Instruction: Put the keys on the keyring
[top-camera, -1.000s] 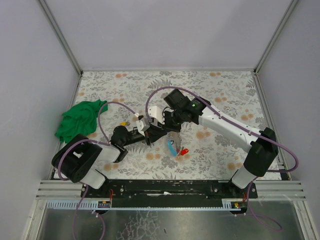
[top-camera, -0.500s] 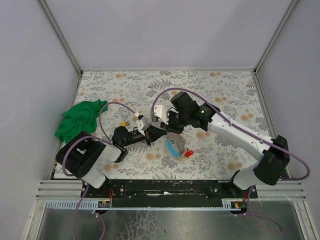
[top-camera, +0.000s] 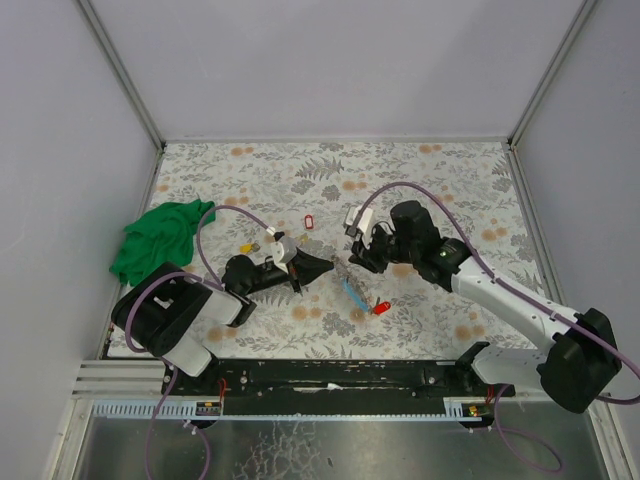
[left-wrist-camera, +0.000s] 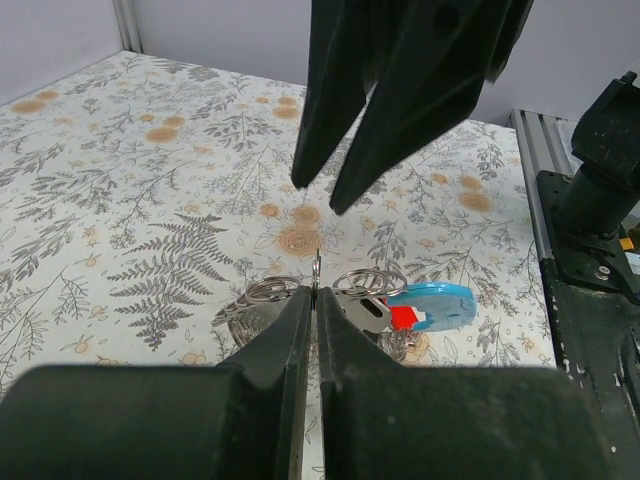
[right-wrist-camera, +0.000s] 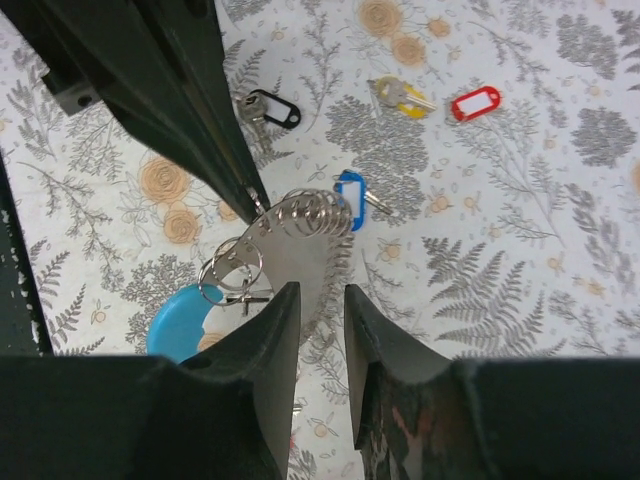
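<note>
Steel wire keyring (left-wrist-camera: 316, 268) is pinched in your closed left gripper (left-wrist-camera: 313, 300). Right gripper (right-wrist-camera: 322, 295) stands part-open, empty. Take the keyring at the left gripper's fingertips.

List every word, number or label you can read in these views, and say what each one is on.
No text can be read in any view.
Red key tag: the white insert shows no legible writing.
Black tag: no markings visible.
Small blue tag: no markings visible.
Round blue fob: plain as far as it shows, partly hidden.
</note>
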